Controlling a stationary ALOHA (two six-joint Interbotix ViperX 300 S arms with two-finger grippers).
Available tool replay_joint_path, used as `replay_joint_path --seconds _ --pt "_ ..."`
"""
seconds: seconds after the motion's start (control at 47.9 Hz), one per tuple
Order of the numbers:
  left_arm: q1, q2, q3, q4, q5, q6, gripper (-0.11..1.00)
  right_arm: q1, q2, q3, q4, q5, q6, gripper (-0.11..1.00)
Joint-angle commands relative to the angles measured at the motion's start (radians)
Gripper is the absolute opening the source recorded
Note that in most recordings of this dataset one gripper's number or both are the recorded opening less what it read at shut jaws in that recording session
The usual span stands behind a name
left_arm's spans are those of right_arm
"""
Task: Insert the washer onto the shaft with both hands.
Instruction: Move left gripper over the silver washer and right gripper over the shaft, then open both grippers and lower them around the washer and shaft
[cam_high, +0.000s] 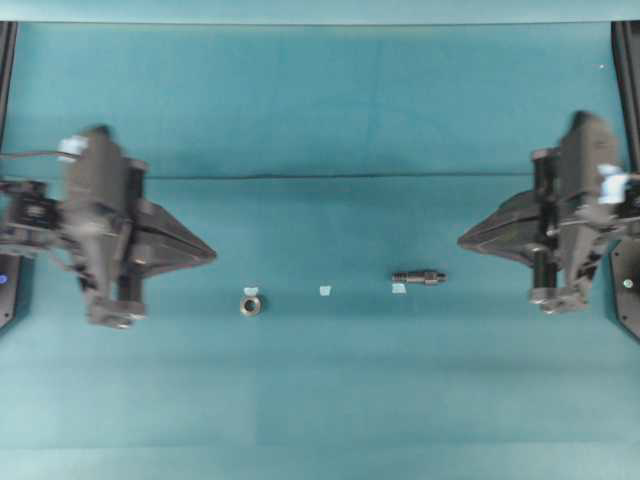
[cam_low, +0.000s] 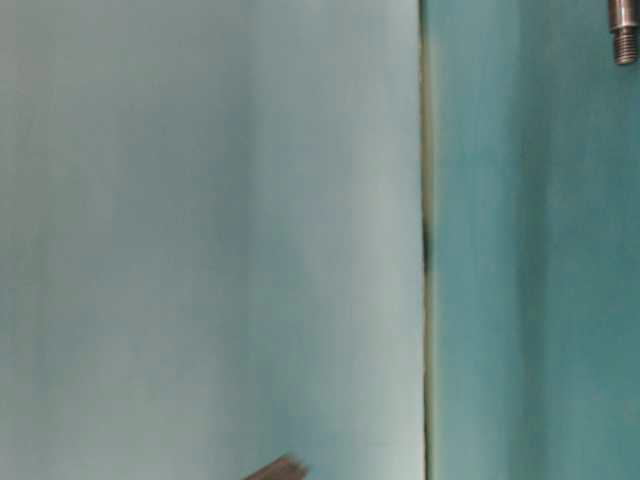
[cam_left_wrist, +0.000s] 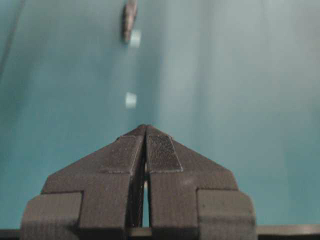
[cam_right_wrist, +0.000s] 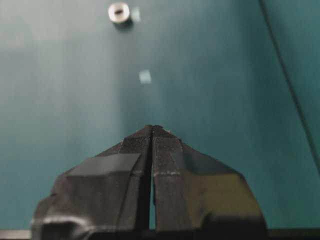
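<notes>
Fingers of both black lattice-ribbed grippers pressed tip to tip, nothing between them; left gripper (cam_high: 212, 254) at the left of the teal table (cam_high: 330, 110), tips pointing inward; right gripper (cam_high: 462, 241) at the right, tips facing back toward it; both well apart from the parts. Small thick grey metal washer (cam_high: 251, 303) lies flat on the table, hole up, nearer the left gripper; a pale blue tape square (cam_high: 251, 288) just beside it. Dark grey stepped metal shaft (cam_high: 419, 277) lies on its side nearer the right gripper; a second tape square (cam_high: 399, 289) touching or just beside it. A third tape square (cam_high: 325, 290) sits between washer and shaft.
</notes>
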Motion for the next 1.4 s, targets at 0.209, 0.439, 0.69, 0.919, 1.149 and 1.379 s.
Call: replay_joint_path --seconds 0.209,0.439,0.69,0.919,1.149,1.379 --pt "-0.003 0.155 -0.147 0.008 0.196 0.008 0.02 -0.003 0.144 -0.104 -0.008 0.121 0.0 -0.1" --pt "-0.029 0.265 -0.186 0.008 0.238 0.008 0.02 0.003 0.249 -0.155 -0.037 0.232 0.002 -0.1" --pt "-0.06 0.331 -0.192 0.012 0.238 0.046 0.02 0.006 0.319 -0.192 -0.037 0.244 -0.002 -0.1" --pt "-0.051 0.344 -0.189 0.012 0.235 0.126 0.02 0.009 0.35 -0.196 -0.037 0.242 0.002 -0.1" --pt "-0.043 0.348 -0.183 0.012 0.215 0.11 0.02 0.009 0.351 -0.195 -0.037 0.232 0.006 -0.1" --pt "-0.032 0.354 -0.178 0.012 0.212 0.054 0.03 0.009 0.353 -0.189 -0.035 0.232 0.006 -0.07"
